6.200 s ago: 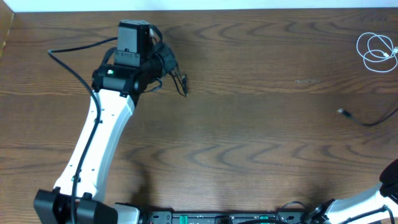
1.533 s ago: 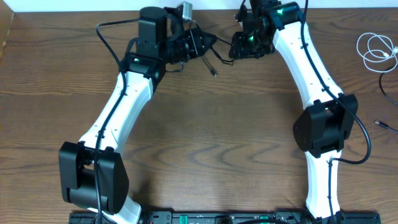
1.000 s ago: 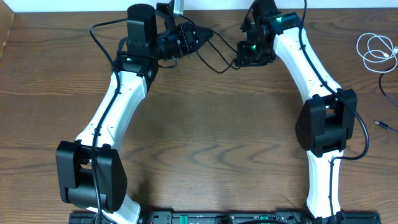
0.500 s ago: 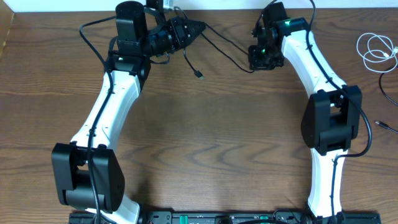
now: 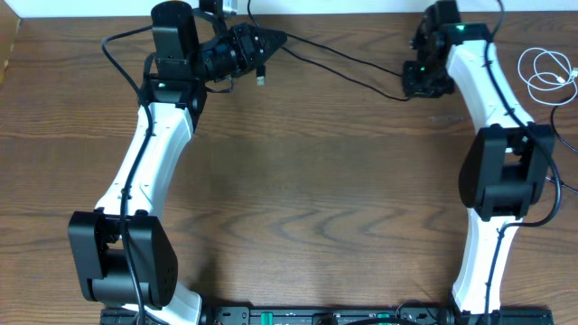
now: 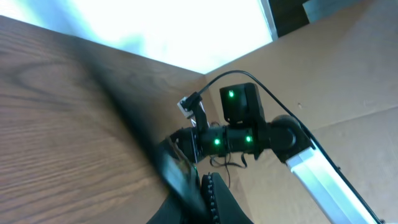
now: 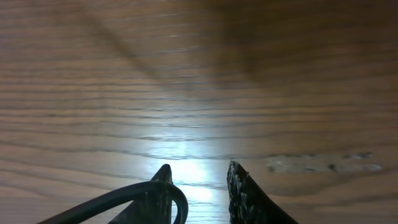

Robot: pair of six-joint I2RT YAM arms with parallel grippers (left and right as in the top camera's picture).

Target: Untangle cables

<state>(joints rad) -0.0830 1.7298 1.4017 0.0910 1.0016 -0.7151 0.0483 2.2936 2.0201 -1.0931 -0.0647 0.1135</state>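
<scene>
- Both grippers stand wider apart than half a sec ago: left gripper sits further left along the table's far edge, right gripper further right, and the black cable strung btw them shows less slack
- Left gripper is clenched on the black cable near one end; a short tail w/ its plug dangles just below the tips, over the table
- Right gripper's jaws stand a little apart in the wrist view, wood showing between them; the cable curls past one finger rather than lying between the tips, so it looks hooked, not pinched
- Key relation: the cable's long axis runs left-to-right, slanting from the left gripper at the far edge toward the right gripper, one gripper at each end; any further pull has to follow that line, outward
- White cable lies coiled at the table's right edge, well apart from the black one and much nearer the right gripper; no crossing btw the two is visible
- Judgement: separation looks mostly done; the risk is the black cable slipping off the right finger, since nothing there clamps it
</scene>
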